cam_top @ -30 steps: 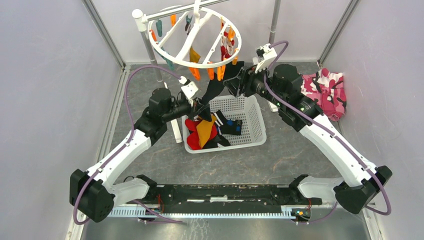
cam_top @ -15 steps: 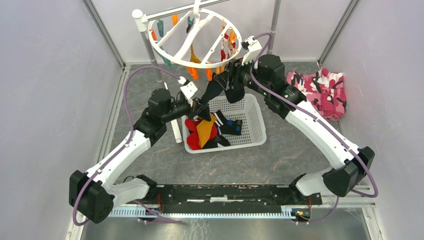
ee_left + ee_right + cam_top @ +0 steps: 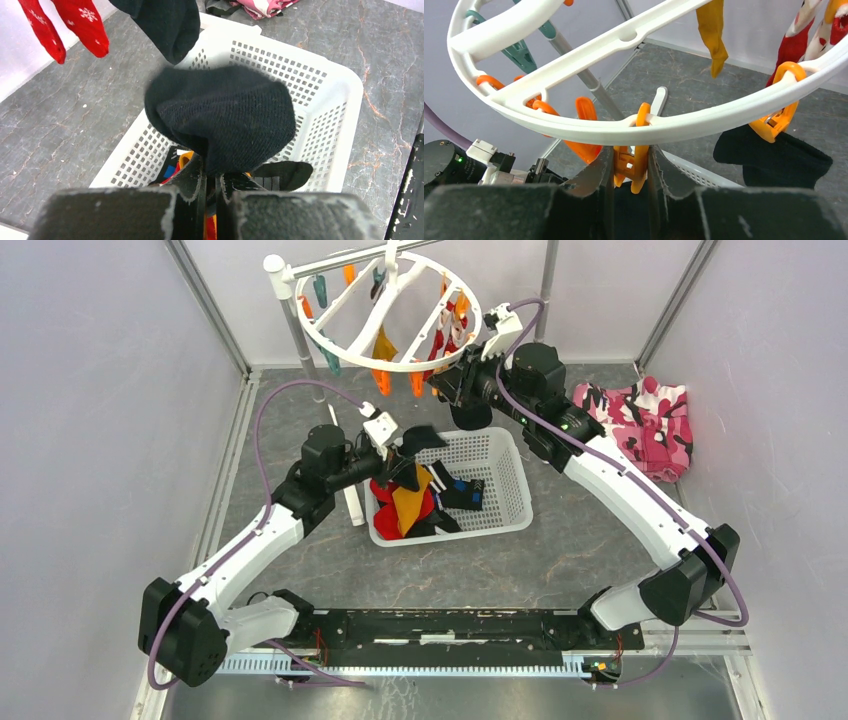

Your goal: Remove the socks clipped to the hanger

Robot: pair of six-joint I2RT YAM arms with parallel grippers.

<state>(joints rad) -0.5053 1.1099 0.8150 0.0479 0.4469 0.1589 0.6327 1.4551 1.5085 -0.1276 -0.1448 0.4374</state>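
The round white hanger [image 3: 352, 360] hangs at the back with a mustard sock [image 3: 713, 30], red socks [image 3: 794, 45] and a black sock [image 3: 774, 155] clipped to it. My right gripper [image 3: 630, 165] reaches up under the hanger's ring [image 3: 704, 125], shut on an orange clip [image 3: 640, 150]. My left gripper [image 3: 211, 175] is shut on another black sock [image 3: 225, 115]. That sock flops loosely over its fingers above the white basket [image 3: 320, 85], apart from the hanger. From above, the left gripper [image 3: 405, 455] and its sock [image 3: 425, 437] sit over the basket's left end.
The basket [image 3: 520, 490] holds red, yellow and black socks. A pink camouflage cloth [image 3: 655, 425] lies at the right wall. The rack's pole [image 3: 300, 335] stands at the back left. A white bar [image 3: 352, 505] lies beside the basket.
My right gripper moved to the ring and closed on the orange clip. The black sock, stretched between clip and left gripper before, now hangs slack from the left gripper.
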